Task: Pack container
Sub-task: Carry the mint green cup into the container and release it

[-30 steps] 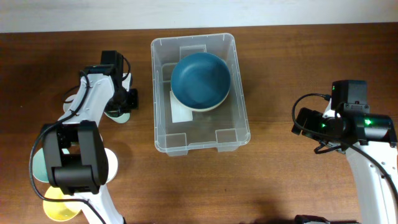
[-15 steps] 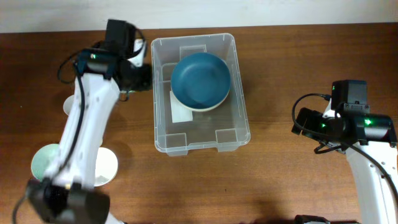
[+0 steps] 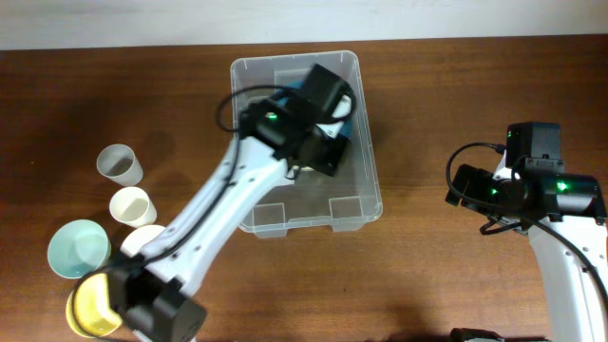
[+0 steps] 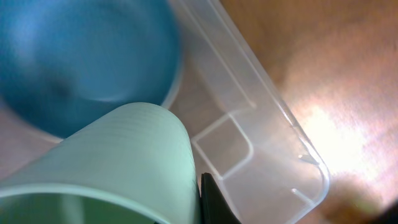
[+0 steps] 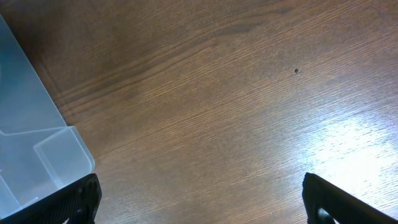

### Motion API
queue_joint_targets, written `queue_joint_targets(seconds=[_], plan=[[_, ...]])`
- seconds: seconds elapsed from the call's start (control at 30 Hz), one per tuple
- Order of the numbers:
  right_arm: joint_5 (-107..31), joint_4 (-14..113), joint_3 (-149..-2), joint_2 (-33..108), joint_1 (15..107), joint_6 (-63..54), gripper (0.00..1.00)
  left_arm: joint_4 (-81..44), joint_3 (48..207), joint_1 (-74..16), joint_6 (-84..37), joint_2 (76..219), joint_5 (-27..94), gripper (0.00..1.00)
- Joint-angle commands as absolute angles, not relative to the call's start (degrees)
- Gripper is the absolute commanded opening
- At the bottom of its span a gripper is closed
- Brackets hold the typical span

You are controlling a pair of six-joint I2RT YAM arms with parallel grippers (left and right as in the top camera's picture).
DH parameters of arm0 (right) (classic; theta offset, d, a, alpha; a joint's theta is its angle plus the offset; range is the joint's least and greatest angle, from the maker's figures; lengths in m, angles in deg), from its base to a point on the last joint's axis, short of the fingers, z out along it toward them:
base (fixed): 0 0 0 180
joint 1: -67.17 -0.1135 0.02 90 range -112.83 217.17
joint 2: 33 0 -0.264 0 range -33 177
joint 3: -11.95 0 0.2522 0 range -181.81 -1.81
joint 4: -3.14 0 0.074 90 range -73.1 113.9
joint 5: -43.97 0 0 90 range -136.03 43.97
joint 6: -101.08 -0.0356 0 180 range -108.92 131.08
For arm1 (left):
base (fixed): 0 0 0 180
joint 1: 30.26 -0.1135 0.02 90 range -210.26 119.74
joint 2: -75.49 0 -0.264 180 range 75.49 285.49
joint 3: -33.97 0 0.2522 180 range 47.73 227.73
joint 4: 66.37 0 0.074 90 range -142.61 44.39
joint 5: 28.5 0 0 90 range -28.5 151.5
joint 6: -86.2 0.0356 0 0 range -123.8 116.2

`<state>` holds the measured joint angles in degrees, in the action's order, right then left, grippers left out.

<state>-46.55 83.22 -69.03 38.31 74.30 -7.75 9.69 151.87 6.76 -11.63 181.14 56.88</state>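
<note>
Spare cups [image 3: 119, 163] and bowls [image 3: 78, 249] are left at the container's 8 o'clock, presumably awaiting packing. The left arm is stretched from 7 o'clock diagonally over the container [image 3: 356, 204], which is set mid-table toward 12 o'clock. A green cup [image 4: 118, 155] is pinched in the left gripper [image 3: 323, 152] and tipped above the blue bowl [image 4: 81, 56], apparently for dropping in the container beside it. At 3 o'clock the right gripper [image 5: 200, 202] is parked over bare table [image 5: 217, 93], fingers spread and empty, likely kept clear.
</note>
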Motion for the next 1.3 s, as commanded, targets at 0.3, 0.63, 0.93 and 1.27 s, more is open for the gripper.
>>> queue_joint_targets(seconds=[0.3, 0.63, 0.93, 1.27], plan=[[-46.4, 83.1, -69.0, 37.7, 73.9, -7.4, 0.99, 10.5, 151.6, 9.6, -19.3, 193.4, 44.3, 0.01], [-46.4, 83.1, -69.0, 37.7, 73.9, -7.4, 0.99, 10.6, 151.6, 11.0, -39.1, 197.0, 44.3, 0.01], [-46.4, 83.1, -69.0, 37.7, 73.9, -7.4, 0.99, 8.8, 151.6, 15.2, -42.5, 197.5, 50.4, 0.01], [-46.4, 83.3, -69.0, 37.7, 73.9, -7.4, 0.99, 8.7, 151.6, 15.8, -42.4, 197.5, 50.8, 0.17]])
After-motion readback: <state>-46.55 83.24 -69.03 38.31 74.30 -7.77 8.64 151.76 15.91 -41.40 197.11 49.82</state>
